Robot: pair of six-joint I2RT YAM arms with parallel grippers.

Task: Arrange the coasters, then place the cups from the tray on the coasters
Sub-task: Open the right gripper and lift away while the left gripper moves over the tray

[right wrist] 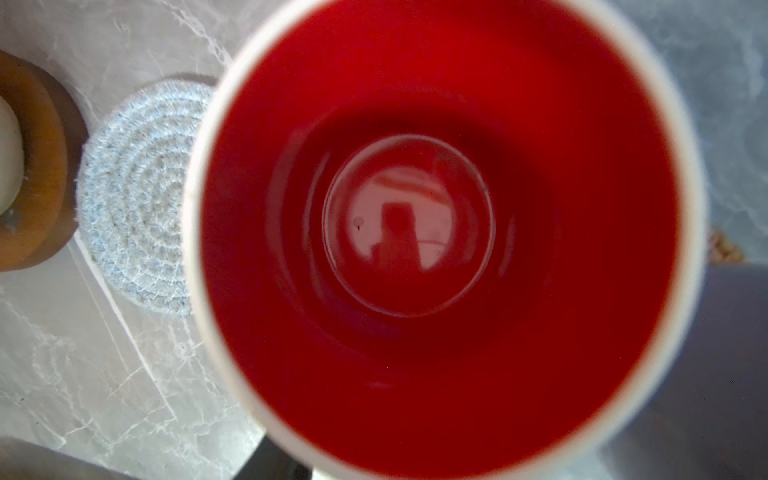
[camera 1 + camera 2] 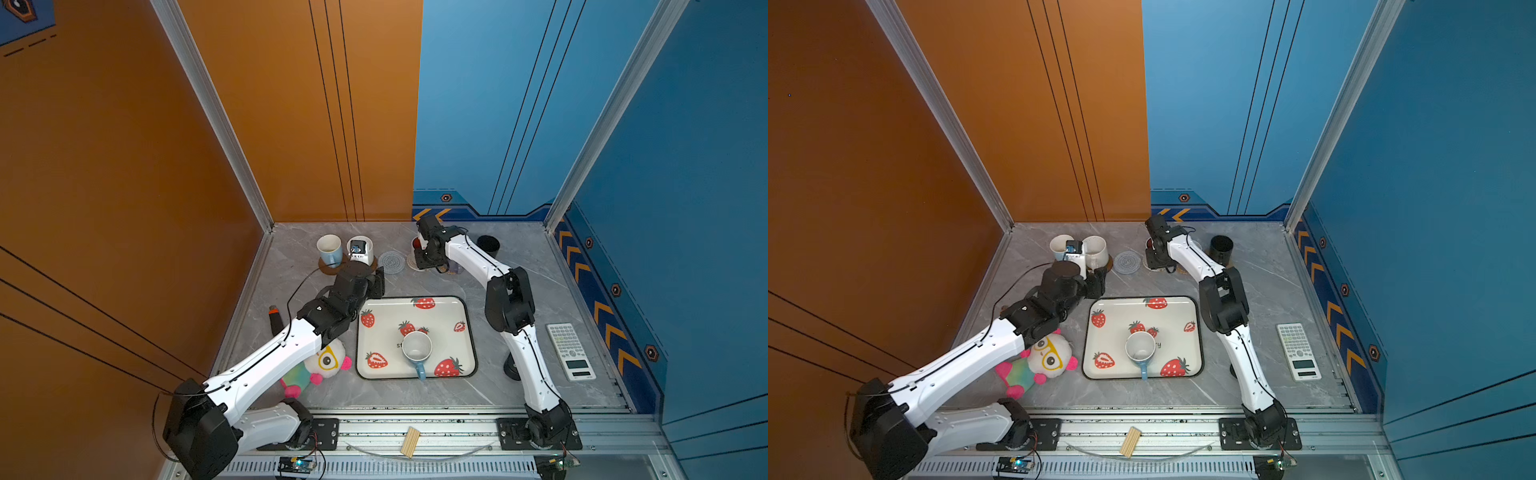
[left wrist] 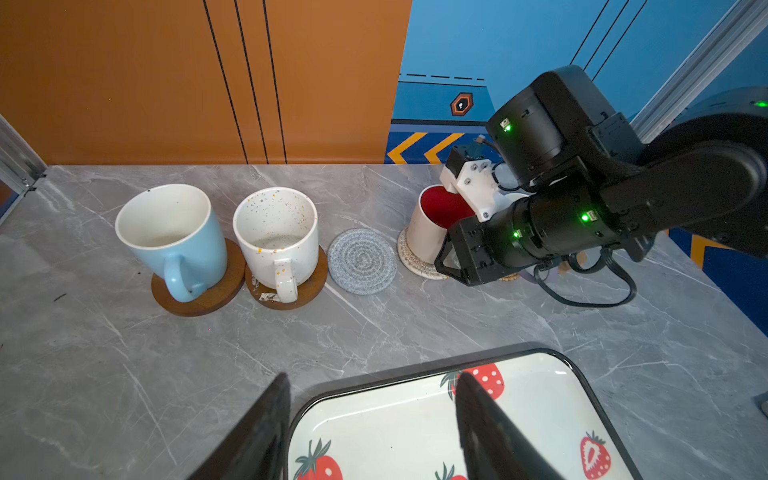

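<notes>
My left gripper (image 3: 374, 380) is open and empty, hovering over the far left corner of the strawberry tray (image 3: 415, 411). One light blue cup (image 2: 417, 347) stands on the tray. Along the back, another light blue cup (image 3: 174, 237) and a speckled cup (image 3: 276, 232) each sit on a brown disc coaster. The grey woven coaster (image 3: 361, 262) lies bare. The white cup with a red inside (image 3: 428, 232) rests on the cream coaster (image 3: 415, 262), and my right gripper (image 3: 446, 259) is right against it with its fingers hidden. The black cup (image 2: 488, 245) stands at the back right.
A plush toy (image 2: 320, 365) lies under my left arm. A calculator (image 2: 570, 351) sits at the right edge. A lavender cup (image 2: 455, 266) and a tan coaster (image 2: 1181, 271) show partly behind my right arm. Wooden sticks (image 2: 410, 441) rest on the front rail.
</notes>
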